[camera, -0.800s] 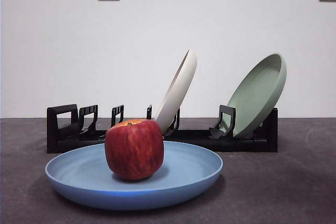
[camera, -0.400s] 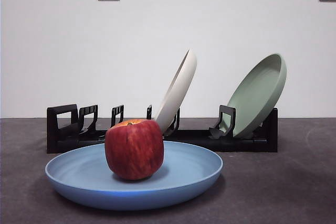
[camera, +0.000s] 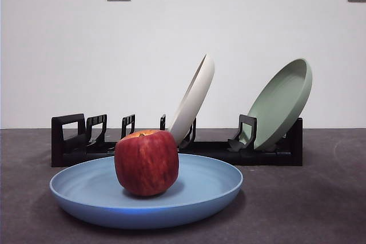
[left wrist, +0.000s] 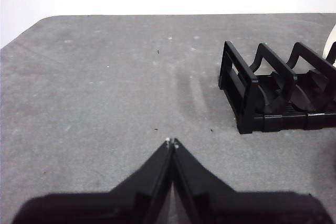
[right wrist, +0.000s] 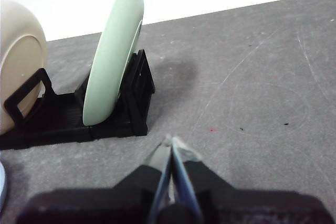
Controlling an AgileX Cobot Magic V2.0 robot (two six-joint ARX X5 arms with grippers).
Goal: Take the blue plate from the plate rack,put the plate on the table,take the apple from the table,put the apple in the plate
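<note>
The blue plate [camera: 194, 195] lies flat on the dark grey table [camera: 309, 198] at the front. The dark red apple [camera: 146, 162] stands upright in the plate, left of its middle. The black plate rack [camera: 68, 141] runs along behind it and also shows in the left wrist view [left wrist: 273, 95] and the right wrist view [right wrist: 63, 116]. My left gripper [left wrist: 171, 142] is shut and empty, over bare table beside the rack's end. My right gripper [right wrist: 170, 142] is shut and empty, near the rack's other end. Neither gripper shows in the front view.
A cream-white plate [camera: 193, 98] leans in the middle of the rack and a sage-green plate [camera: 281, 102] leans at its right end; the green plate [right wrist: 113, 56] and the cream plate [right wrist: 18, 56] also show in the right wrist view. A white wall with two sockets stands behind.
</note>
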